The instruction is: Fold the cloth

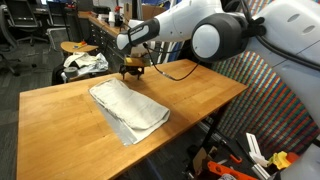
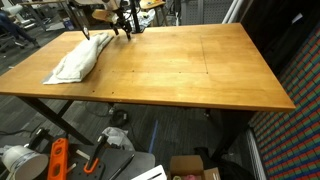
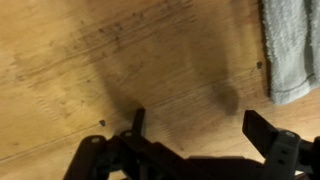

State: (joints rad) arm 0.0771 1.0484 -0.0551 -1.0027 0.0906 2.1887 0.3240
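Hovering over the wooden table [image 1: 55, 112], my gripper [image 1: 132, 72] stands wide open, empty. Off-white cloth [image 1: 128, 106] lies just beside it, untouched.

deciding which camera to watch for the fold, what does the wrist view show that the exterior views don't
Only the wrist view: the gripper up close, jaws open over bare table, with just one corner of the cloth at the frame's edge. Only an exterior view: the whole cloth lying on the table, the arm, and the table's edges. Both: gripper, cloth and wooden table; nothing is held.
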